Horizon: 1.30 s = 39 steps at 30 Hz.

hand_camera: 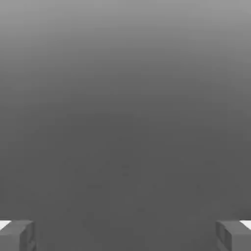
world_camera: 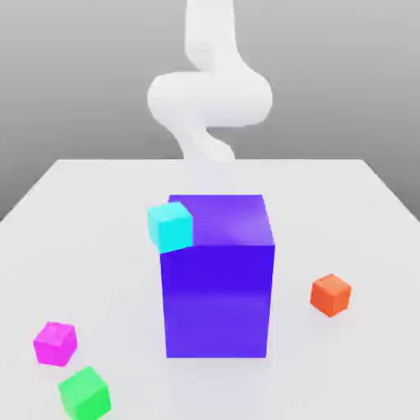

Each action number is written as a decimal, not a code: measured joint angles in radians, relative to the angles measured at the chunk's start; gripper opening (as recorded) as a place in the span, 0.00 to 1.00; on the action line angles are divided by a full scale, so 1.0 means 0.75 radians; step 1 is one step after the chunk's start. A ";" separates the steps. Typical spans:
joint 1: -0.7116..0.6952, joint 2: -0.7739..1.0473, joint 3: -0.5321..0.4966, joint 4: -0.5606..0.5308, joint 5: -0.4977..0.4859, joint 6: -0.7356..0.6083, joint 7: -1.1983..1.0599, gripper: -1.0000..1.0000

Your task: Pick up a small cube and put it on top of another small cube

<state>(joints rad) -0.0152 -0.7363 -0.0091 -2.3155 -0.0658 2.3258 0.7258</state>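
Observation:
The small magenta cube [world_camera: 55, 342] lies on the white table [world_camera: 90, 213] near the front, on the exterior view's left. Close in front of it sits a green small cube [world_camera: 84, 392], and an orange small cube [world_camera: 330, 294] sits on the exterior view's right. My gripper [hand_camera: 125, 236] is open in the hand view: its two grey fingertips [hand_camera: 17, 235] stand far apart with nothing between them, facing a plain grey backdrop. The white arm [world_camera: 209, 98] rises at the back of the table, behind the block.
A big purple-blue block [world_camera: 217, 279] stands in the middle of the table. A small cyan cube [world_camera: 171, 225] shows at its upper left corner; whether it touches the block I cannot tell.

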 joint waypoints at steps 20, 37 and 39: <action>-0.091 0.675 -0.344 -0.159 -0.386 0.259 -1.025 0.50; -0.375 1.217 -0.350 -0.324 0.185 0.565 -2.529 0.50; -0.431 1.290 -0.295 -0.322 0.276 0.614 -2.662 0.50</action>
<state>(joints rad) -0.3388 0.2310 -0.2301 -2.5569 0.1410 2.7863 -1.2705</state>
